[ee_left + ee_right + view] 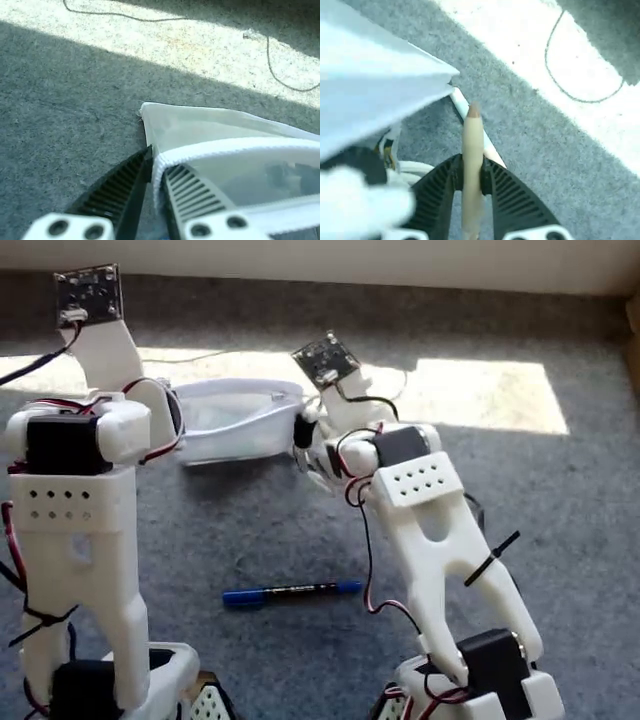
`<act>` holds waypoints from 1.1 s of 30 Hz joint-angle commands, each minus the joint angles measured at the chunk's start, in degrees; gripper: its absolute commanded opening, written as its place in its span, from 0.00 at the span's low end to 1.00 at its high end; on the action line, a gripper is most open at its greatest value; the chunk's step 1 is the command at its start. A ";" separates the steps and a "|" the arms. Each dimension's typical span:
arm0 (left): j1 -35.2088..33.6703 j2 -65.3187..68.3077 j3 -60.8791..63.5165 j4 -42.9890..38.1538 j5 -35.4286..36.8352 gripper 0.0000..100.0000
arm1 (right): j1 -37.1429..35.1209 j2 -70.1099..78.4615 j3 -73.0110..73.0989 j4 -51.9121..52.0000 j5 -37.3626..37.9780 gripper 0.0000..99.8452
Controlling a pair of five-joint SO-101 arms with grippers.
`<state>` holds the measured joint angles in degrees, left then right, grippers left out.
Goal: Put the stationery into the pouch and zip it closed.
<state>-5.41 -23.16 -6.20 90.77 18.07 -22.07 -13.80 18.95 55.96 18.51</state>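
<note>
A white, see-through pouch (235,420) is held up above the grey carpet between the two arms. My left gripper (153,159) is shut on the white rim at the pouch's (210,130) left end; in the high view that gripper (172,422) sits at the same end. My right gripper (470,167) is shut on a beige pencil (472,145), whose tip points past the pouch's (370,90) right corner. In the high view the right gripper (308,445) is against the pouch's right end. A blue pen (290,592) lies on the carpet nearer the arm bases.
A bright sunlit patch (480,395) crosses the carpet behind the pouch. A thin dark cable (570,80) loops over it beyond the right gripper, and a cable (280,65) also lies beyond the left one.
</note>
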 commanded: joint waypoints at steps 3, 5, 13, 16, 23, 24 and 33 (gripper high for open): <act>4.97 -0.22 -4.09 -1.32 2.64 0.01 | 0.66 -5.49 -1.27 -2.15 -3.96 0.01; 5.05 -0.48 -4.09 -1.32 2.73 0.01 | 0.66 -6.90 -1.27 -1.89 -4.92 0.01; 4.70 -0.66 -0.92 -1.32 2.64 0.01 | 2.42 -16.75 0.66 -1.01 -8.00 0.01; 3.47 -0.66 0.40 -1.32 2.46 0.01 | 2.42 -21.85 2.24 -1.01 -8.00 0.01; -1.80 -0.66 0.84 -1.23 2.29 0.01 | 1.71 -33.54 5.85 -1.01 -8.00 0.01; -2.33 -0.66 1.10 -1.14 2.29 0.01 | 1.10 -34.86 6.20 -1.01 -8.00 0.01; -6.20 -0.66 2.15 -1.14 0.35 0.01 | -2.86 -40.48 7.52 -0.84 -7.91 0.01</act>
<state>-9.80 -23.08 -3.47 90.59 19.03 -24.09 -52.13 26.86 55.69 11.12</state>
